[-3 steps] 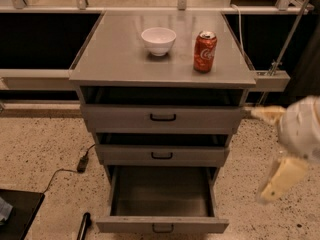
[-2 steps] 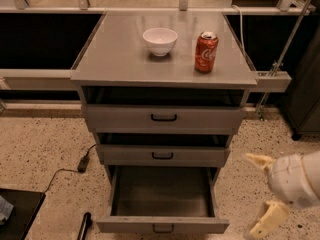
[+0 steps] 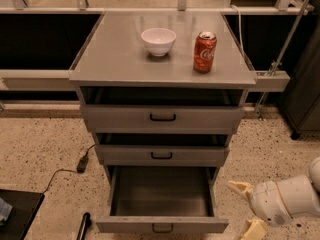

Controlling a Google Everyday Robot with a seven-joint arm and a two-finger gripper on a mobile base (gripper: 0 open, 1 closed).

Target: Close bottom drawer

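The bottom drawer (image 3: 162,224) of the grey metal cabinet is pulled far out, its inside empty, its low front panel with a small black loop handle near the lower edge of the view. My gripper (image 3: 247,210) is at the lower right, just right of the drawer's front right corner and apart from it. Its two cream fingers (image 3: 240,188) are spread apart and hold nothing.
The middle drawer (image 3: 161,155) and top drawer (image 3: 162,117) stand slightly out. A white bowl (image 3: 158,40) and a red soda can (image 3: 205,52) sit on the cabinet top (image 3: 115,59). A black cable and plug (image 3: 81,164) lie on the floor at left. A dark cabinet (image 3: 305,99) stands at right.
My gripper has moved down and a little left, from beside the upper drawers to beside the bottom drawer's front right corner. The drawers have not moved.
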